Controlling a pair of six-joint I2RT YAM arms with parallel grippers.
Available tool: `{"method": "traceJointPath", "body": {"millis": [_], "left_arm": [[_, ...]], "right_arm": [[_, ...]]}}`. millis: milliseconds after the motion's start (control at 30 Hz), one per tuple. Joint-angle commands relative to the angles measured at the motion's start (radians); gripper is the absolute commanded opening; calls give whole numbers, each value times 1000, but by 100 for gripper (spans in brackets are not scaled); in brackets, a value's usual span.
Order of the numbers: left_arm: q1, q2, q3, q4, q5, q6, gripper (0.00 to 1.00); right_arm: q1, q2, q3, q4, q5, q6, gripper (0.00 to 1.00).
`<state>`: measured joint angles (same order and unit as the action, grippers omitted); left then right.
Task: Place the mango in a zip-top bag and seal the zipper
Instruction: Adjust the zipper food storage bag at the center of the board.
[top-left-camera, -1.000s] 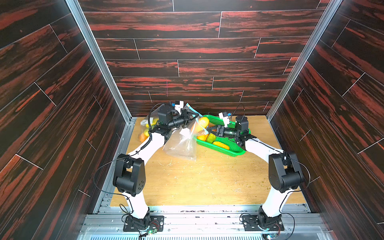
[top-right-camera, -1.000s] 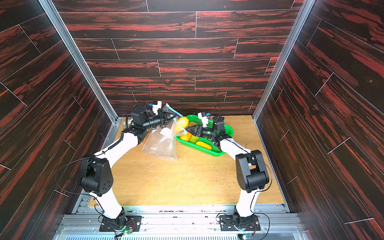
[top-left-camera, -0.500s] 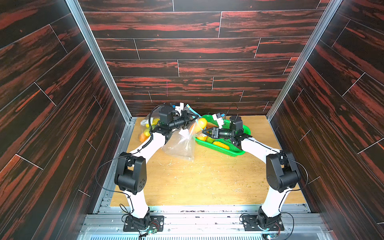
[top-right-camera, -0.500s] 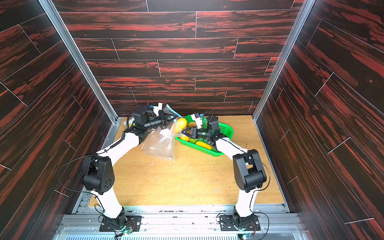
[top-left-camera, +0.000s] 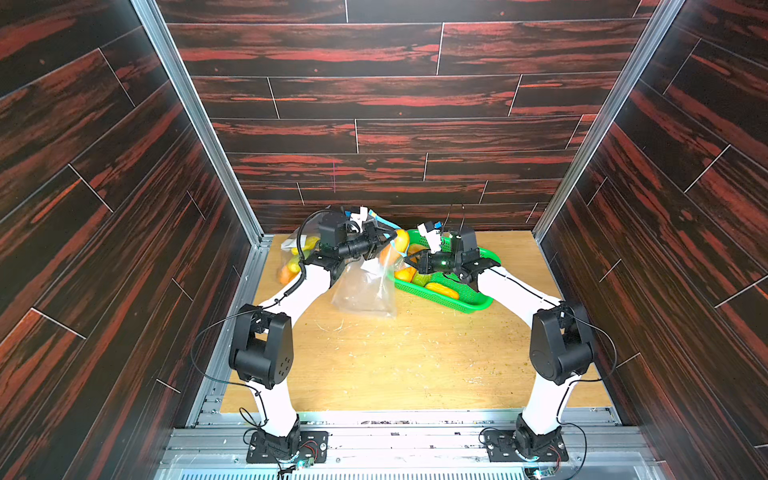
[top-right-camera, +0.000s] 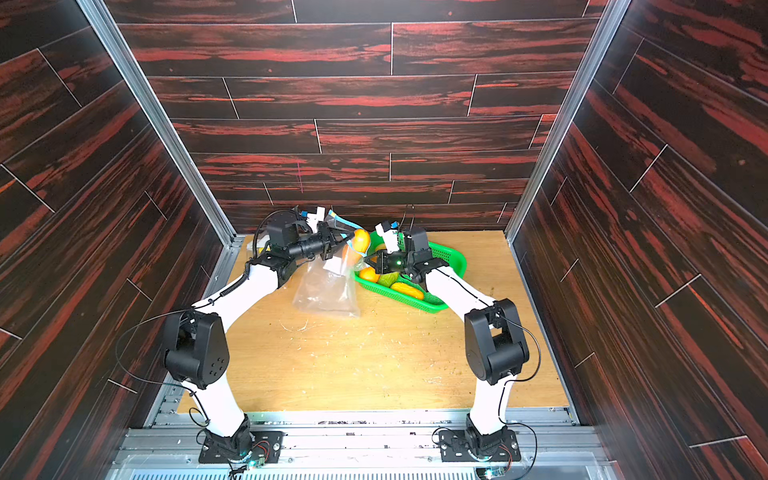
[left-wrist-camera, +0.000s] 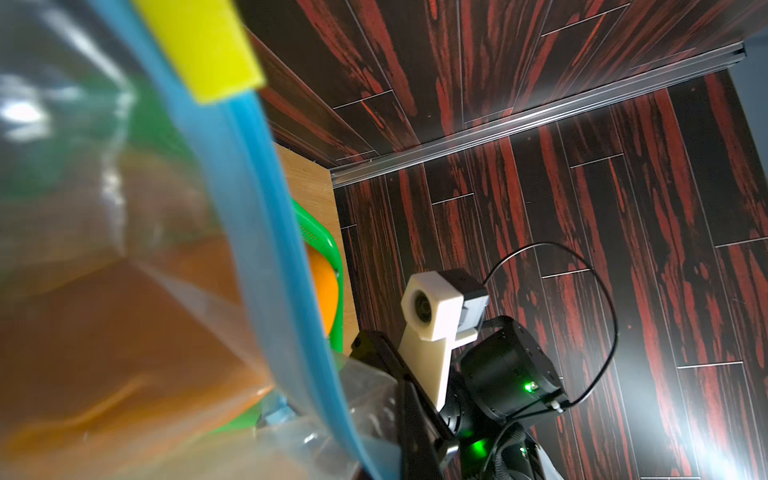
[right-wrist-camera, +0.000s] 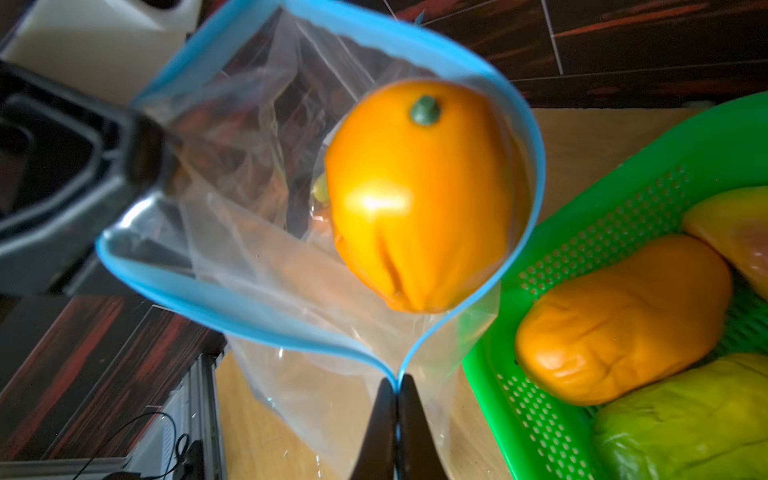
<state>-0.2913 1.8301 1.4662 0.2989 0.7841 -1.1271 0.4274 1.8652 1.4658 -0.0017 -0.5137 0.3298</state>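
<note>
The right gripper is closed: its two fingers meet on the blue zipper strip of the zip-top bag, pinching the point where the two sides of the strip come together. The left gripper is likewise closed, clamped on the strip on the opposite side of the mouth, directly across from the right gripper. The mouth is held open as a loop between the two grippers. A yellow tab sits on the strip close to the left gripper. The mango, orange with a green stem stub, lies within this loop, ahead of the right gripper's tips and against the side of the strip farther from the left gripper; how far it has entered the bag cannot be told. In both top views the mango sits between the two grippers at the raised top of the bag, while the lower end of the bag hangs below the grippers and reaches the table. The green basket lies just beside and below the right gripper, on the side away from the left gripper. It holds an orange fruit, a green fruit and a yellow fruit. A second bag of fruit lies behind the left gripper, beside its wrist.
</note>
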Motion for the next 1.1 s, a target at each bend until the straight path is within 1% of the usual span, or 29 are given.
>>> {"method": "traceJointPath", "body": {"millis": [0,200,300,433,467,533,567,667,700,733,767,800,833,967,1067], "left_arm": [[13,-20,36,-80,1,90,0],[63,-28,75,-297,-37,264,0],[96,-37,101,-360,-52,312,0],[113,-53,174,-511,-102,425,0],[113,-62,186,-544,-115,455,0],[114,-72,181,-555,-127,484,0],[114,-101,173,-559,-138,495,0],[115,-126,148,-570,-209,518,0],[115,-128,154,-588,-228,529,0],[116,-126,167,-609,-250,542,0],[117,-119,186,-635,-265,554,0],[116,-112,211,-665,-279,565,0],[116,-102,244,-698,-294,580,0],[116,-65,362,-786,-342,634,0],[113,-34,431,-834,-347,672,0]], "right_arm": [[4,-12,62,-63,46,-35,0],[25,-57,135,-104,49,-33,0],[45,-75,167,-123,49,-38,0],[92,-84,238,-193,55,-71,0],[106,-91,243,-204,67,-80,0],[128,-108,227,-211,104,-90,0],[136,-115,207,-208,117,-90,0],[145,-109,157,-209,118,-74,0],[145,-108,144,-208,116,-69,2],[145,-109,132,-207,110,-66,12],[144,-112,126,-208,99,-68,25],[144,-117,123,-209,91,-71,35],[143,-124,123,-212,82,-78,42],[141,-186,119,-227,84,-112,55],[125,-243,81,-215,104,-119,58]]}}
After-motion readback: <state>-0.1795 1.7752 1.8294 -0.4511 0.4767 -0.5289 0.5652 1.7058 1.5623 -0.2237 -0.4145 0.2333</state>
